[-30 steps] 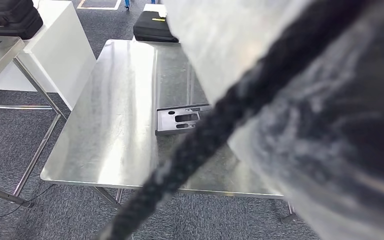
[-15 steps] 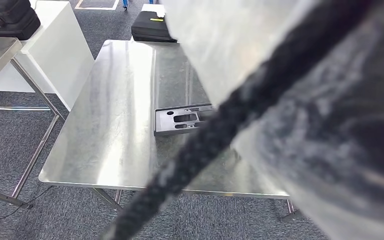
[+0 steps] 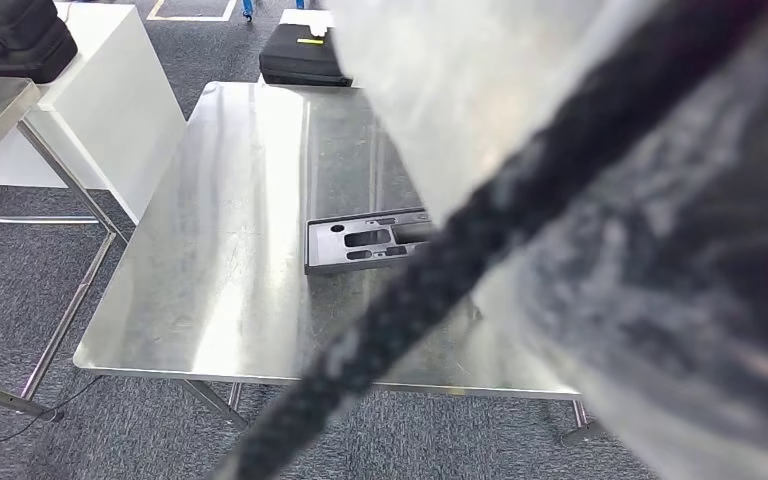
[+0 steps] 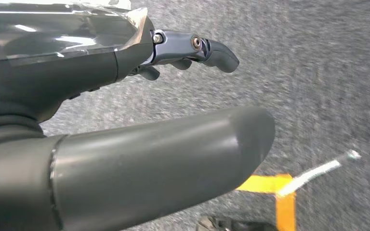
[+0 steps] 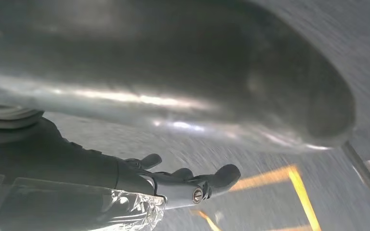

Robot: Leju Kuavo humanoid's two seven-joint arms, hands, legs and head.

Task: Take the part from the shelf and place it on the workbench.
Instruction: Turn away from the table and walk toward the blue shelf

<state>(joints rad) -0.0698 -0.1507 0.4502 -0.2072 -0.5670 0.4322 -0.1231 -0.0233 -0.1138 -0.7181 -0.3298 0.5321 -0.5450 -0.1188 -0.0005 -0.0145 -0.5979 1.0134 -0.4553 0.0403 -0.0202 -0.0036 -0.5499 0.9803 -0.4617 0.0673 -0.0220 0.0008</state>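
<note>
Camera drifted slightly; part (image 3: 365, 240) sits flat on the workbench (image 3: 230, 230), about at the centre. Left hand (image 4: 173, 103) and right hand (image 5: 183, 180) open, holding nothing; robot should keep arms clear while backing away

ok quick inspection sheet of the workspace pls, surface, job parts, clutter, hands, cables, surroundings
surface: steel workbench, shiny, on grey carpet
job's things: dark flat part with cut-outs lies flat on the workbench, its right end hidden by a blurred close object
clutter: nothing seen on the workbench besides the part
hands: left hand holds nothing, fingers apart, over carpet; right hand holds nothing, fingers apart
cables: thick black braided cable crosses close to the head camera; thin cable on the floor by the table leg
surroundings: black case beyond the far end of the workbench; white cabinet at left; yellow floor tape
</note>
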